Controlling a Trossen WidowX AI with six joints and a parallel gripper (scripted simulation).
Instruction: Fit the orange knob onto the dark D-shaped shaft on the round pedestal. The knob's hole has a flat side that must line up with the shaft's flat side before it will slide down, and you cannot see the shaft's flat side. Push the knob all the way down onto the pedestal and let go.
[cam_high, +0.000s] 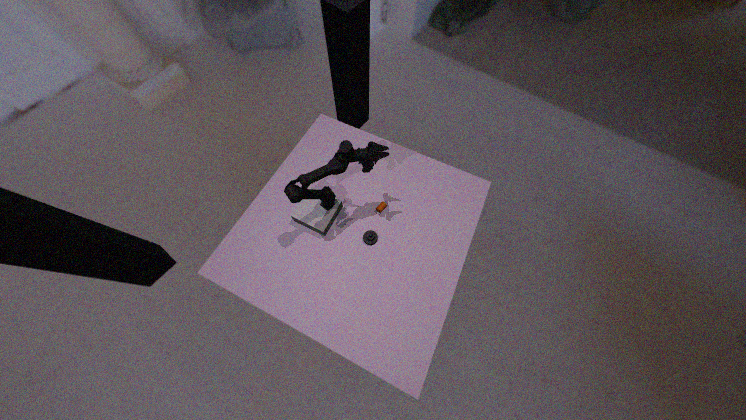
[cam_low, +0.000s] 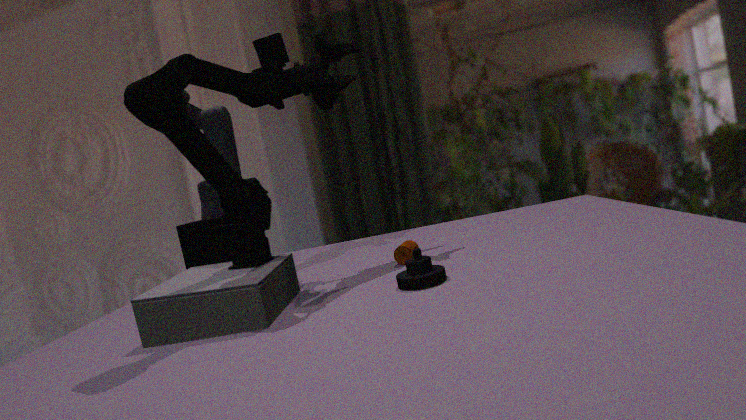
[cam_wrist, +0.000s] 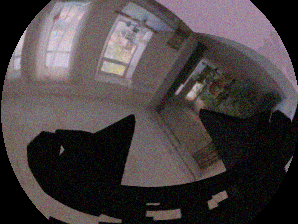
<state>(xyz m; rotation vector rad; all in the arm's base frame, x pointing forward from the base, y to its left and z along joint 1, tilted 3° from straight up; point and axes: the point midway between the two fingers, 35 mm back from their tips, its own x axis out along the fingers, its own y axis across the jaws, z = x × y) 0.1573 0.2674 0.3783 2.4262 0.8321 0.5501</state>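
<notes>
Knob (cam_high: 381, 207) (cam_low: 405, 252) lies on its side on the table (cam_high: 334, 292) (cam_low: 469, 333), near the round pedestal (cam_high: 370, 237) (cam_low: 421, 277). Above the table, the gripper (cam_high: 387, 150) (cam_low: 356, 64) (cam_wrist: 168, 115) hangs with its fingers spread, holding nothing.

Dk curtain (cam_low: 365, 130) nr pale wall (cam_low: 93, 130), bg.

See base (cam_high: 309, 224) (cam_low: 198, 319) on table (cam_high: 365, 313) (cam_low: 522, 339) (cam_wrist: 235, 17), under arm (cam_high: 324, 171) (cam_low: 216, 77). In exterior view, find pedestal (cam_high: 370, 237) (cam_low: 421, 278) right of base, knob (cam_high: 381, 207) (cam_low: 404, 253) behind pedestal; from top, apart.
</notes>
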